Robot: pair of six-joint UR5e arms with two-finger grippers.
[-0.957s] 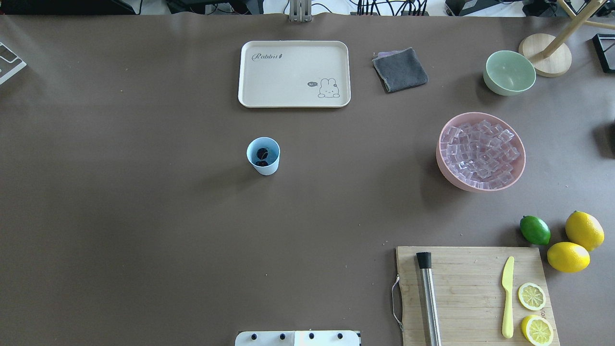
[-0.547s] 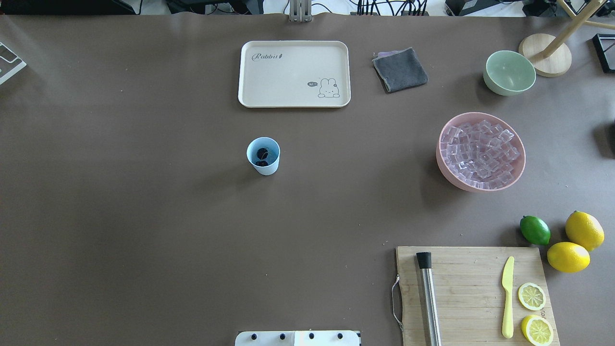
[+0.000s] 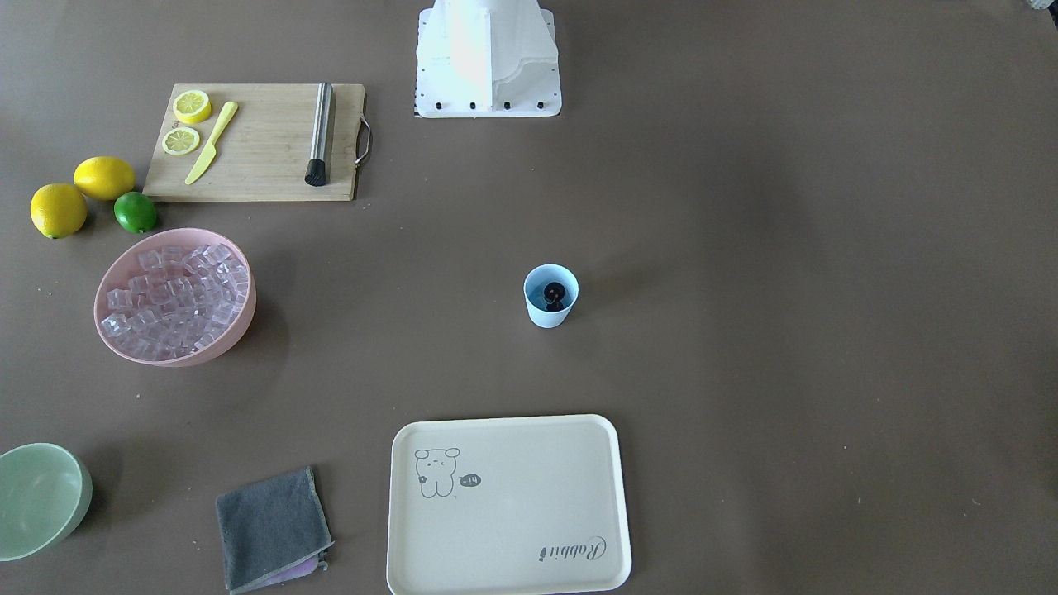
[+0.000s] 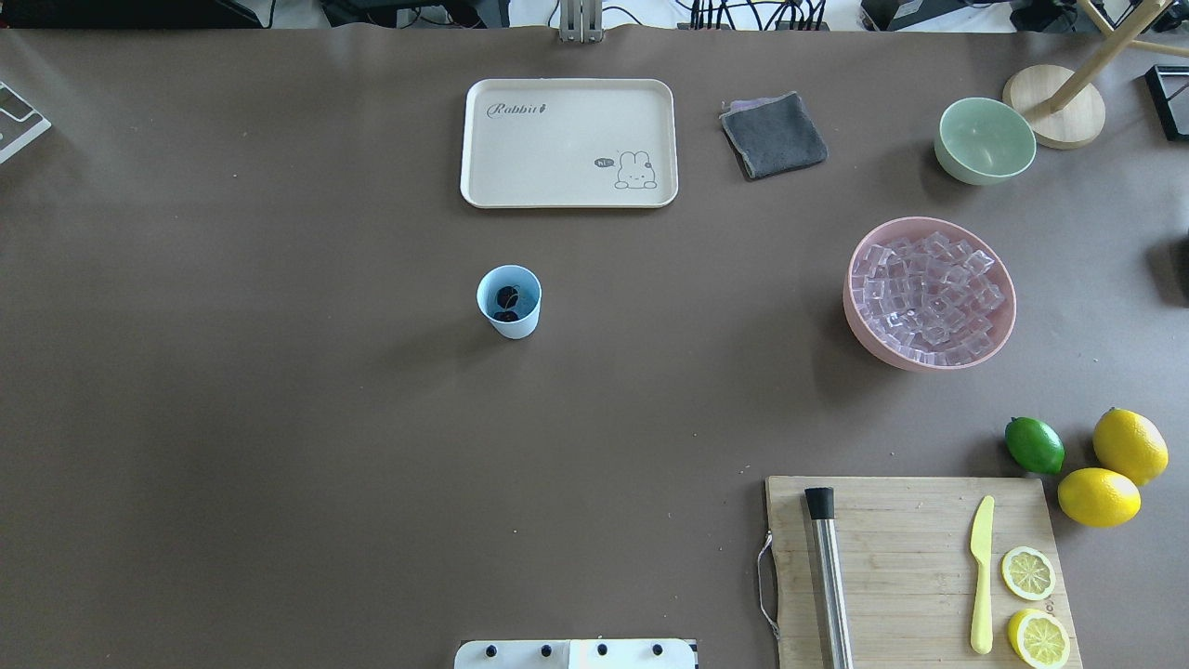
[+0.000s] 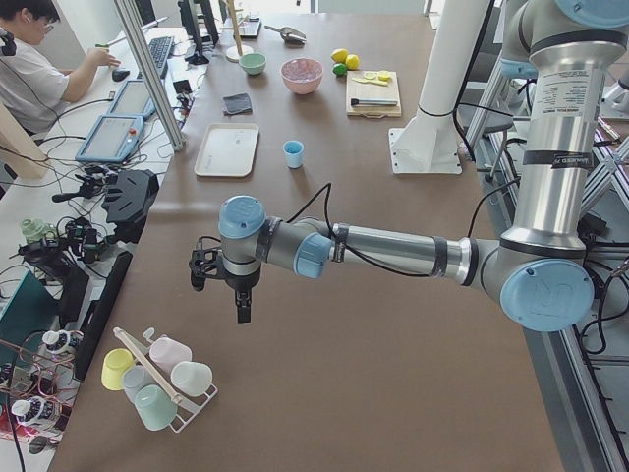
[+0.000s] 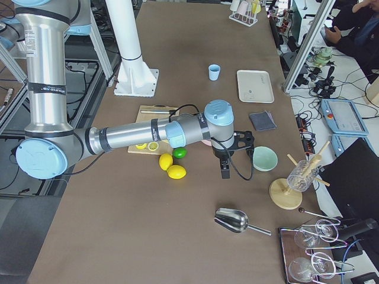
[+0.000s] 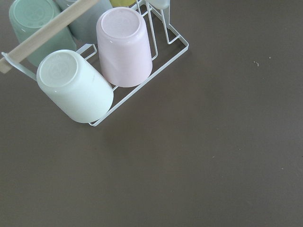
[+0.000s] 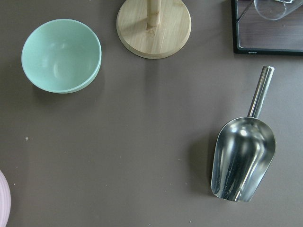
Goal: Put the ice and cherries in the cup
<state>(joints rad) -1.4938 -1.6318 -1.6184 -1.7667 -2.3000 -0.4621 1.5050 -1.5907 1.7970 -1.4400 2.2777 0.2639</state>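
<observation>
**Q:** How do the two pincers stand?

**A:** The left pincer shows only in the side view. It points down above the brown table, and whether its jaws are wide or narrow cannot be told. The right pincer also shows only from the side and points down. Its state cannot be told either.

**Q:** What lies under each, reckoned from the small pale blue plastic cup?

**A:** The left wrist view shows a white wire rack of upturned tumblers. It stands well apart from the cup, towards the table's end on the robot's left. The right wrist view shows an empty pale green bowl and a shiny steel scoop. Both are well apart from the cup, towards the end on the robot's right.

**Q:** Where are the task's things?

**A:** The cup stands upright near the table's middle, far from both pincers. The dark round cherries lie inside it. The clear glassy ice cubes fill a large pink bowl, well apart from the cup on the robot's right. No ice can be seen in the cup.

**Q:** What else stands around the cup?

**A:** A cream rectangular tray lies near the cup, on the side away from the robot. A wooden cutting board lies well apart from it, on the robot's right and nearer the robot.
</observation>
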